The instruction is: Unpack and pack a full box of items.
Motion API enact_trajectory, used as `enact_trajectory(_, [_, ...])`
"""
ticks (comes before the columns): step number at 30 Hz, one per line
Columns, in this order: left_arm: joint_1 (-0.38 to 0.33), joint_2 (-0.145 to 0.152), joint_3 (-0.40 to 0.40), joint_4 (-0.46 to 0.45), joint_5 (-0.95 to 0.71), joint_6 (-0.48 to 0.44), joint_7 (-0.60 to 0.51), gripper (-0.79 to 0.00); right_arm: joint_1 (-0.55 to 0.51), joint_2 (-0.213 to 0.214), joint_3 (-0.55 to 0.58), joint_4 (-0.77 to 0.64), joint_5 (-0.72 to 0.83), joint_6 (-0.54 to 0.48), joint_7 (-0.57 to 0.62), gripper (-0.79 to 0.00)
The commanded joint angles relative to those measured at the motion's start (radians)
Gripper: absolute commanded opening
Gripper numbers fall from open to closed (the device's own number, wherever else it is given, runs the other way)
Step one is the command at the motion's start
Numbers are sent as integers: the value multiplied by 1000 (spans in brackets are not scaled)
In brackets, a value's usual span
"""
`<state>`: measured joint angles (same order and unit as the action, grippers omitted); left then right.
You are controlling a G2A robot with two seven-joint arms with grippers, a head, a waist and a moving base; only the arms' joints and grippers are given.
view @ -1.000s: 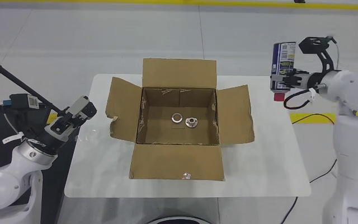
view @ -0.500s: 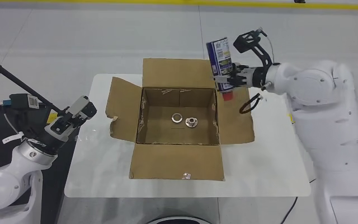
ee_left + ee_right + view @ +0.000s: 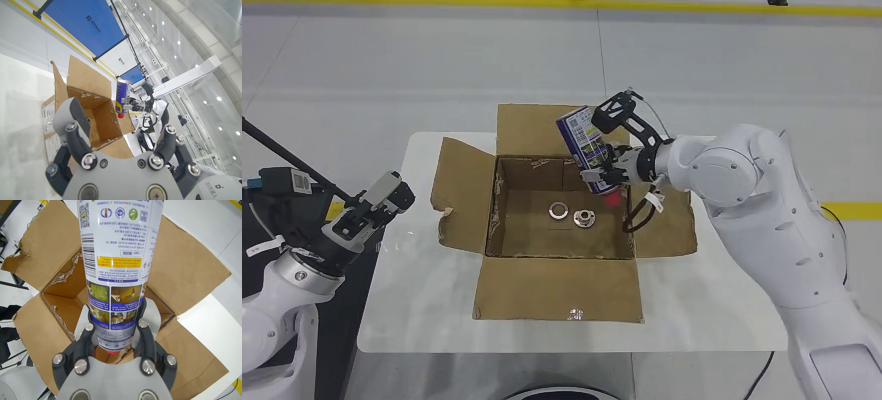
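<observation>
An open cardboard box (image 3: 560, 290) sits in the middle of the white table, all flaps spread out. Two small metal rings (image 3: 572, 213) lie on its floor. My right gripper (image 3: 608, 172) is shut on a blue spray can (image 3: 587, 143) with a red cap at its lower end, held tilted over the box's back right corner. The same can (image 3: 117, 262) hangs over the box opening (image 3: 56, 298) in the right wrist view, and the can (image 3: 122, 96) also appears in the left wrist view. My left gripper (image 3: 382, 200) stays open and empty off the table's left edge, with its fingers (image 3: 79, 115) spread.
The white table (image 3: 722, 310) has bare surface in front of and beside the box. A black stand with a small device (image 3: 282, 180) sits left of the table near my left arm.
My right arm has swung left from beyond the table's right edge, carrying the spray can over the box's back right corner and tilting it. The left arm has not moved.
</observation>
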<state>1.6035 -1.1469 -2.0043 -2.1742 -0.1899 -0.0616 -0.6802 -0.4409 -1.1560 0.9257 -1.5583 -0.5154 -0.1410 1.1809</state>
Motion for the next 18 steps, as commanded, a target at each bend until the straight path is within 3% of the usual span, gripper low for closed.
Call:
enact_trajectory(1, [0, 0, 0, 0, 0, 0, 0, 0, 0, 0, 0, 0, 0, 0, 0, -785])
enact_trajectory(10, [0, 0, 0, 0, 0, 0, 0, 0, -8, 0, -3, -5, -2, -8, -13, -785])
enact_trajectory(18, [0, 0, 0, 0, 0, 0, 0, 0, 9, -28, -132, 28, -45, -165, -73, -785])
